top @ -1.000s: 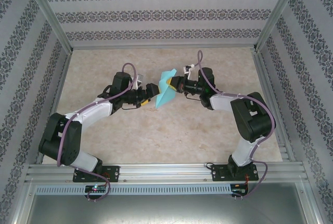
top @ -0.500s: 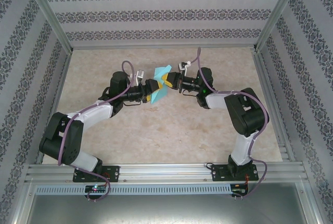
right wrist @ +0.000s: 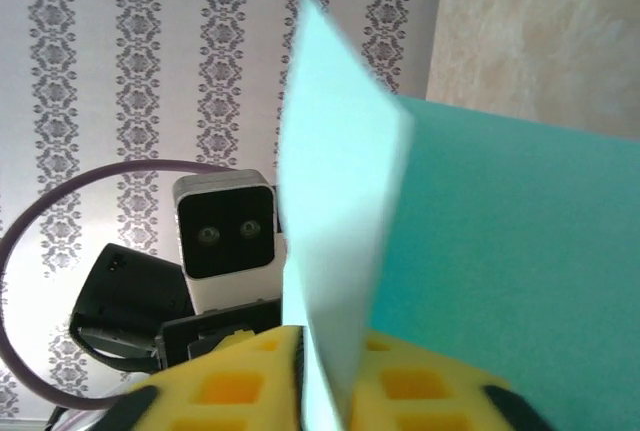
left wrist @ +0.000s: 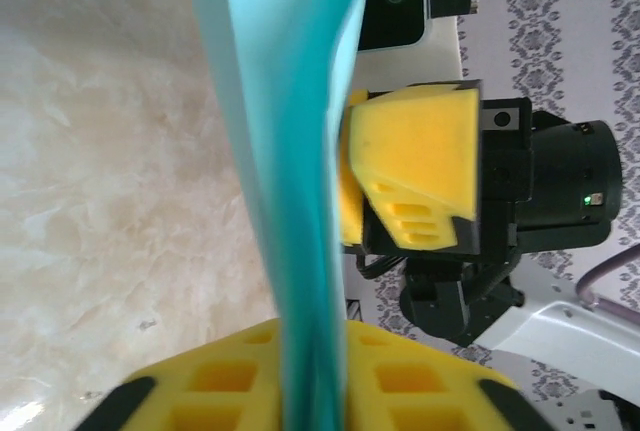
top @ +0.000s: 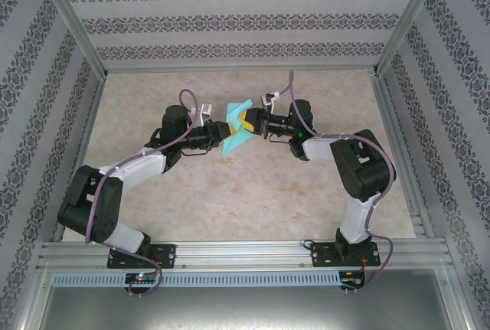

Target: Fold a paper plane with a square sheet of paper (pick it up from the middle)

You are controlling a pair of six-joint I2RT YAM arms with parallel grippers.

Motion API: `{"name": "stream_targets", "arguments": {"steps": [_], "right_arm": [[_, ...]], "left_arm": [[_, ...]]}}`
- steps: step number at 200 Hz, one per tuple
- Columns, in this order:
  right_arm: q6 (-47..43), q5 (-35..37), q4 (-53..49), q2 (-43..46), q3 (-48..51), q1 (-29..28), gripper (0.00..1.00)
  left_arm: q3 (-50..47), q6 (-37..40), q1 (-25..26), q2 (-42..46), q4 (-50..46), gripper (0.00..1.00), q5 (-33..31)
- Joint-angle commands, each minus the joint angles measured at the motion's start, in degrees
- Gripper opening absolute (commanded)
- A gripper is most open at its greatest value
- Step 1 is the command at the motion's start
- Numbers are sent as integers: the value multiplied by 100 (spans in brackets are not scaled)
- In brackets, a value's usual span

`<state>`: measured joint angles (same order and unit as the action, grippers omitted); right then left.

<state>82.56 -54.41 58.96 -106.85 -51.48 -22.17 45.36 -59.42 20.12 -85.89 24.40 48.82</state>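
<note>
The teal square sheet of paper [top: 239, 134], folded into layers, hangs in the air over the table's middle between both grippers. My left gripper [top: 227, 132] reaches in from the left and is shut on it. In the left wrist view the paper [left wrist: 280, 151] runs up from between the yellow pads of the left gripper [left wrist: 318, 391]. My right gripper [top: 247, 122] meets it from the right. In the right wrist view the paper [right wrist: 500, 251] stands between the pads of the right gripper [right wrist: 325, 381], with a thin dark slit at the left pad. No paper plane shape can be made out.
The beige marbled table [top: 253, 200] lies below, fenced by patterned walls [top: 230, 20] and metal rails [top: 245, 252]. The left arm's wrist camera [right wrist: 225, 236] faces my right gripper at close range.
My left gripper moved in toward the paper and shut on it. The right arm lifted and drew the paper slightly back and left; its jaws eased a little.
</note>
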Motion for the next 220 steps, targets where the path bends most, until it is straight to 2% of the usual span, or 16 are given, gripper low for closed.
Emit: {"name": "stream_targets", "arguments": {"steps": [1, 19, 25, 49, 64, 96, 119, 141, 169, 192, 203, 220], "right_arm": [[-608, -77, -514, 340, 180, 154, 31], [-1317, 107, -1505, 756, 305, 318, 48], [-1757, 251, -2205, 973, 314, 372, 52], [-3300, 1118, -4300, 1759, 214, 445, 66], [-3959, 1781, -5144, 2175, 179, 435, 73], [-4574, 2647, -5811, 2724, 217, 433, 83], [-4616, 2844, -5867, 2820, 281, 433, 84], [-4593, 2956, -5876, 2810, 326, 416, 84], [-4573, 3030, -5903, 2818, 358, 418, 84], [-4562, 3152, -5946, 2878, 423, 432, 84], [-4541, 3206, -5983, 2902, 439, 442, 84], [-4451, 3199, -6020, 2915, 468, 494, 84]], "left_arm": [[199, 620, -33, 48, -737, 13, -151], [463, 1359, -30, 140, -1986, 10, -587], [609, 1668, -34, 177, -2530, 9, -858], [1224, 2732, 25, 273, -4514, 8, -2267], [1589, 3201, 149, 272, -5478, 8, -3286], [2280, 3607, 511, 83, -6861, 9, -5348], [2869, 3567, 967, -413, -7833, 10, -7081], [3224, 3384, 1340, -1001, -8310, 11, -8173], [3362, 3341, 1572, -1595, -8182, 13, -8197], [3400, 3326, 1670, -1882, -7717, 22, -7556], [3389, 3421, 1671, -1957, -7438, 31, -7036], [3349, 3606, 1647, -1993, -7077, 52, -6338]]}}
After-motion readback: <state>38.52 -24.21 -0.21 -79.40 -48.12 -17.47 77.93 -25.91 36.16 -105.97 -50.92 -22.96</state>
